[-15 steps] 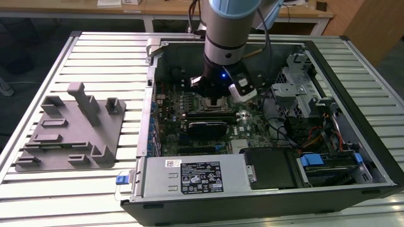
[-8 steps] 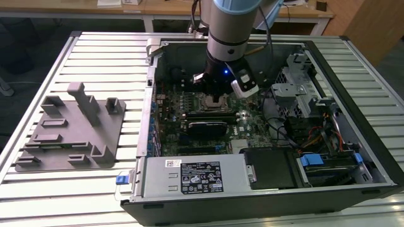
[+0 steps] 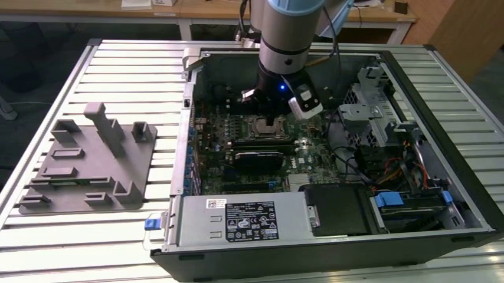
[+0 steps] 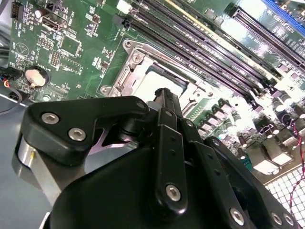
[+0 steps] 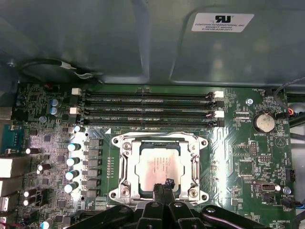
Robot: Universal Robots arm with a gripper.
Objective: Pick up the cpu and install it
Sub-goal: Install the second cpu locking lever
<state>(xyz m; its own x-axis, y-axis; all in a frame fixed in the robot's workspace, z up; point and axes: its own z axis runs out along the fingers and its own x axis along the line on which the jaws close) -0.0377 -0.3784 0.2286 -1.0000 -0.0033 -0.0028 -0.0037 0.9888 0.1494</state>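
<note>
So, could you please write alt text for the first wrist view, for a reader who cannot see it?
A silver square cpu lies inside the metal socket frame on a green motherboard, with the black gripper tips just at the chip's near edge. Four long memory slots run beside the socket, beyond them the grey case wall.

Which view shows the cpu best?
First wrist view: the cpu sits face-up in the socket frame, with the gripper at its edge. In the second wrist view the gripper covers part of it. In the exterior view it shows only small.
</note>
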